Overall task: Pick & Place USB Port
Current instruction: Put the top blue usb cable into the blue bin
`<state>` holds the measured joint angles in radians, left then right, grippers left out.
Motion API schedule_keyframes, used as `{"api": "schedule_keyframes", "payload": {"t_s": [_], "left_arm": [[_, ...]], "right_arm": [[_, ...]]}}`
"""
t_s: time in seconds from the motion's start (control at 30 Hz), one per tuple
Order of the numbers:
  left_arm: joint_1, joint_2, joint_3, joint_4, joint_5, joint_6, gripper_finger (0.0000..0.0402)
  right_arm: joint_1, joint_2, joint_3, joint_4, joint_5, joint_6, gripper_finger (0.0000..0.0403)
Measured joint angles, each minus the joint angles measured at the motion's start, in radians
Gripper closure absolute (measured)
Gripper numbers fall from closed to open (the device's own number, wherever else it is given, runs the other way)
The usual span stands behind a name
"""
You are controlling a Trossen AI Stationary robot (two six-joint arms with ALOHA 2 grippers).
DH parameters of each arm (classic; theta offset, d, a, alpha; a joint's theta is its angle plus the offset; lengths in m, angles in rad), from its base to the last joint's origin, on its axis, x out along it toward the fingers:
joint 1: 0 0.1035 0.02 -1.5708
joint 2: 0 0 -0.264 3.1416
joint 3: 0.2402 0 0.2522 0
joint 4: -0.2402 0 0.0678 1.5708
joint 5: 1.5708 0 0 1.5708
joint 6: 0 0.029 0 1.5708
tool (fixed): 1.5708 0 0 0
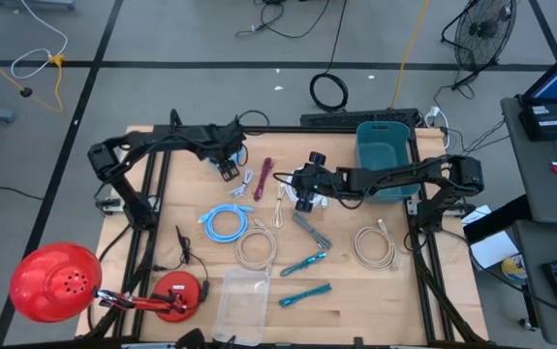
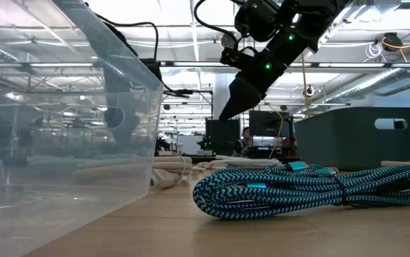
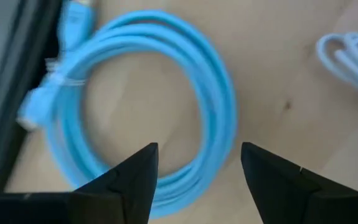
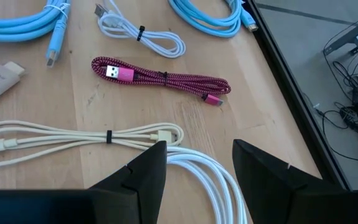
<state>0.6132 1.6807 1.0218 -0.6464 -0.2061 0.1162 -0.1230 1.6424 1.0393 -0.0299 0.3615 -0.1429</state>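
Just beyond the spread right gripper (image 4: 197,163), the magenta USB cable (image 4: 160,78) lies crosswise to its reach, left gripper (image 3: 197,163) likewise spread.

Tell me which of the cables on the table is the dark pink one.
The braided magenta USB cable, folded into a straight bundle between a thin white cable and a cream cable. No other cable there is pink.

high: overhead | low: tabletop | wrists: close, perhaps blurred | shared: table (image 1: 355,291)

Grey floor (image 1: 162,39), standing fan (image 1: 481,31)
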Motion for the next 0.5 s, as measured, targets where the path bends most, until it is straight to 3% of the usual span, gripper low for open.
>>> {"api": "schedule_keyframes", "payload": {"t_s": [0.3,0.5], "left_arm": [[0.011,0.144,0.007,0.028,-0.031,0.036,0.0167],[0.022,0.153,0.004,0.040,0.014,0.043,0.0167]], "right_arm": [[0.000,0.000,0.000,-0.004,0.000,0.000,0.0225],[0.000,0.000,0.000,-0.003,0.000,0.000,0.0225]]}}
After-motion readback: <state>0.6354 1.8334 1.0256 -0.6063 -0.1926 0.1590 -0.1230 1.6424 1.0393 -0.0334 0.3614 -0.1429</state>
